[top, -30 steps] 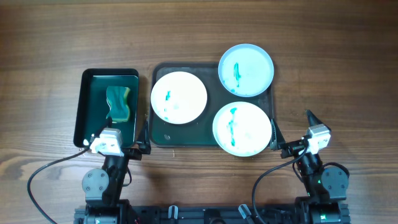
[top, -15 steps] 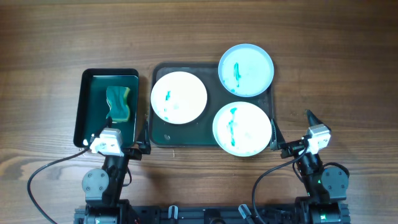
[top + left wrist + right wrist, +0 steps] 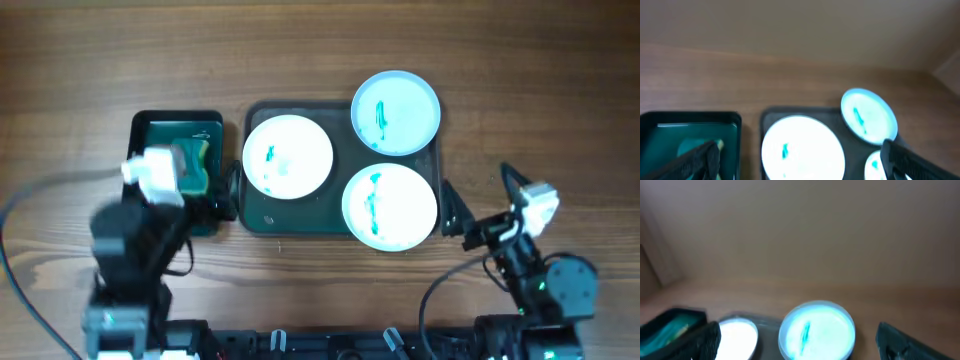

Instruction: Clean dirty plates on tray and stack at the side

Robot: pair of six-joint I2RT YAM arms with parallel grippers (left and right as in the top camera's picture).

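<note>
1. Plates [image 3: 288, 155], three, green-streaked, sat on tray [image 3: 262, 222], overhead; sponge [image 3: 198, 165] lay in black tray [image 3: 140, 140] just beside it on counter [image 3: 320, 50].
2. Left wrist: left tool [image 3: 802, 160] gaped wide, gripping nothing, blurred, facing both trays.
3. Right wrist: right tool [image 3: 802, 340] spread wide, empty, facing the plates.
</note>
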